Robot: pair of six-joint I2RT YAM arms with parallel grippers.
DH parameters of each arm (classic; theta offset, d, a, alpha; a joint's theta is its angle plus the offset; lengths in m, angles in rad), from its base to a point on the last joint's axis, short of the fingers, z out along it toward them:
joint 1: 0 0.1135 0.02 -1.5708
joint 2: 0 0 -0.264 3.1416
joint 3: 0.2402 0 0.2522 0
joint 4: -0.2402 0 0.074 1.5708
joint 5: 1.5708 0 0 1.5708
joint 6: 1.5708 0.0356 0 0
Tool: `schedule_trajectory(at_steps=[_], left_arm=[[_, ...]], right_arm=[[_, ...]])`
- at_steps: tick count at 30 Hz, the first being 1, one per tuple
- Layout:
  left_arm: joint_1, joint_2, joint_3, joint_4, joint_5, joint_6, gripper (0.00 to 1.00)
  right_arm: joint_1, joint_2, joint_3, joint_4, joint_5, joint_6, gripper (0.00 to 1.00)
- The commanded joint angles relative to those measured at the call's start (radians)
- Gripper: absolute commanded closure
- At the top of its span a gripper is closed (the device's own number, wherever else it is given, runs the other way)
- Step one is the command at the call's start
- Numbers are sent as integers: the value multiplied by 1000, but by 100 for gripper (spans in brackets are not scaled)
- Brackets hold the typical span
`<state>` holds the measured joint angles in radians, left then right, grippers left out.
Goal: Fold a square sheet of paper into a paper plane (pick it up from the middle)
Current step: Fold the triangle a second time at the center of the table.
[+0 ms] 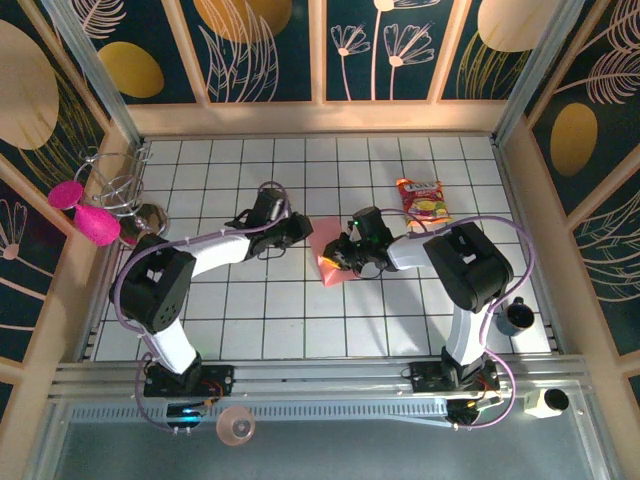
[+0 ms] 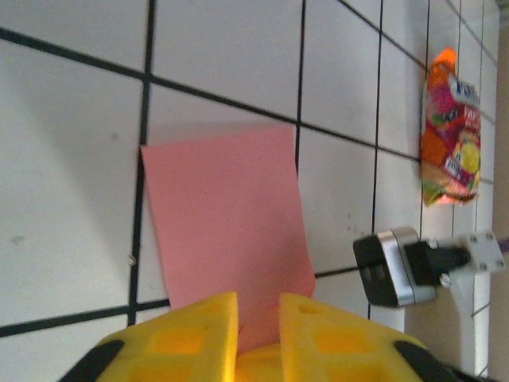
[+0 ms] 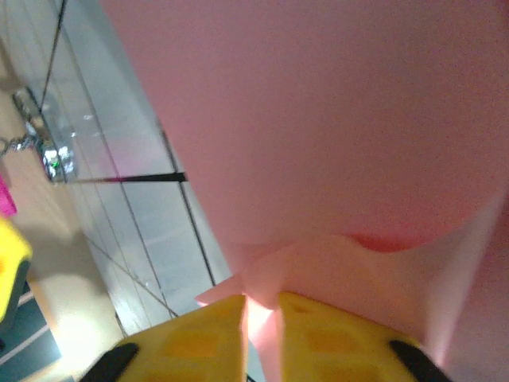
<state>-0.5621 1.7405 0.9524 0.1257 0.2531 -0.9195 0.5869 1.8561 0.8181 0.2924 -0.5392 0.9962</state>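
Noting pink sheet (image 2: pixel 227 207), rectangular, mostly flat; left gripper is above it, nearly closed, right gripper pinches it, we think (blurred).

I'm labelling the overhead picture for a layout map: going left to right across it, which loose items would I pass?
magenta discs → pink paper sheet → snack packet → dark cup

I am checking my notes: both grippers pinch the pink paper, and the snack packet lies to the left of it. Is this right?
No. The packet lies to the right of the paper, as the top view shows. The right gripper does pinch it, but the left gripper does not.
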Motion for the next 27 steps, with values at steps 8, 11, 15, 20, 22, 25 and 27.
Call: schedule_trajectory(at_steps=[8,11,15,20,22,25,27], left_arm=[[-84,22,-35,-32,22,-24,100],[-100,35,-45,-29,31,-30,100],[-109,59,-41,-36,32,-35,100],[-119,91,-19,-64,28,-32,100],[-119,101,-15,-83,15,-32,100],[-118,111,-13,-110,-7,-30,100],[-118,121,-11,-119,-16,-30,100]], right_arm=[[-6,44,2,-93,31,-3,100],[-6,45,-2,-87,29,4,100],[-8,50,-5,-78,25,10,100],[-7,51,-7,-73,25,14,100],[-9,51,-10,-70,26,15,100],[-7,48,-15,-67,24,16,100],[-8,46,-15,-65,24,15,100]])
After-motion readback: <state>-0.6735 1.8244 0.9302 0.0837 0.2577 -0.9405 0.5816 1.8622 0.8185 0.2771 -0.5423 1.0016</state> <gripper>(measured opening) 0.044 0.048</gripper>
